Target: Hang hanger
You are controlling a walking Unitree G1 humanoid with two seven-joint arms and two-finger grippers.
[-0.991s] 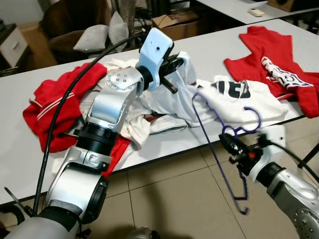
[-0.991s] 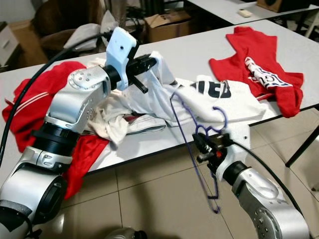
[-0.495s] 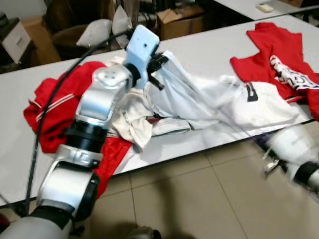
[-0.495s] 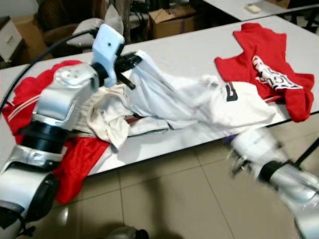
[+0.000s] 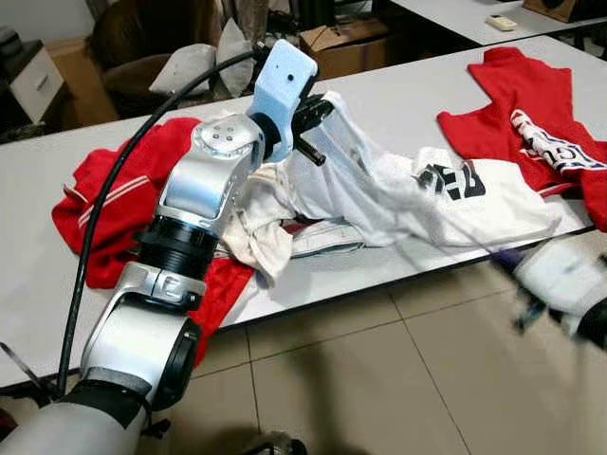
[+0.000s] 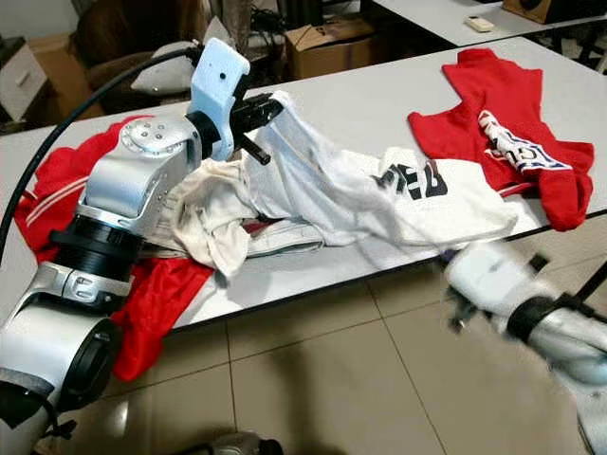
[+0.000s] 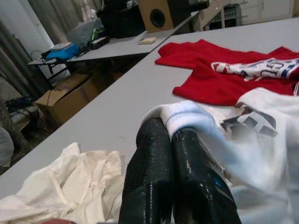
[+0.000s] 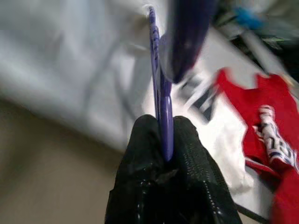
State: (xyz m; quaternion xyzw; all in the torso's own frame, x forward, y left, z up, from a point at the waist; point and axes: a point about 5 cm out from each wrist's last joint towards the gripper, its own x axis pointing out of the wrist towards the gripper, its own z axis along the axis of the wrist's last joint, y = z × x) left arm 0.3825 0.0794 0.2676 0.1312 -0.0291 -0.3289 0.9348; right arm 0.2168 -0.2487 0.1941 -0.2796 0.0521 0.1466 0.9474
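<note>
My left gripper (image 5: 311, 121) is raised over the grey table (image 5: 398, 100) and is shut on a fold of the white shirt (image 5: 427, 190). The shirt trails from the fingers (image 7: 154, 154) down to the table's front edge. In the right wrist view my right gripper (image 8: 163, 125) is shut on the thin purple hanger (image 8: 156, 70), which stands up between the fingers. The right arm (image 5: 569, 280) is blurred, low at the right, beside the table's front edge and over the floor.
A red shirt with a printed band (image 5: 531, 123) lies at the table's right end. Red clothes (image 5: 114, 209) and a cream mesh garment (image 5: 256, 227) are piled on the left. A cardboard box (image 5: 346, 43) and cushions stand behind the table. Tiled floor (image 5: 360, 379) lies in front.
The right arm has swung to the right with the hanger and is now blurred. The left gripper keeps its hold on the white shirt and has shifted slightly.
</note>
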